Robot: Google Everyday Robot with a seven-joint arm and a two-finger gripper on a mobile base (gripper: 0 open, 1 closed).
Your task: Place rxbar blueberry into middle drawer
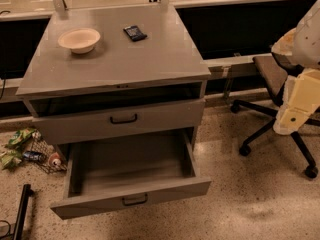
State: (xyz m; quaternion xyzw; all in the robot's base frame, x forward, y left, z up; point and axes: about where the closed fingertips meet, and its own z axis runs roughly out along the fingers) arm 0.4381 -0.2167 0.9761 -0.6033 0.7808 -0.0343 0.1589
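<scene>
The rxbar blueberry (135, 32), a small dark flat bar, lies on the grey cabinet top (150, 59) near its back, right of the cream bowl (79, 39). The middle drawer (130, 200) is pulled far out and its deep inside shows nothing in it; its black handle is on the front. The handled drawer front above it (123, 119) is open a little. My gripper (292, 116), a cream-coloured part at the end of the white arm, hangs at the right edge of the view. It is well right of the cabinet, away from the bar and holds nothing that I can see.
A black office chair (280, 109) on wheels stands at the right, under my arm. Snack bags and a wire basket (30, 151) lie on the floor left of the cabinet. A black bar (22, 209) lies at the bottom left. A rail and dark panels run behind.
</scene>
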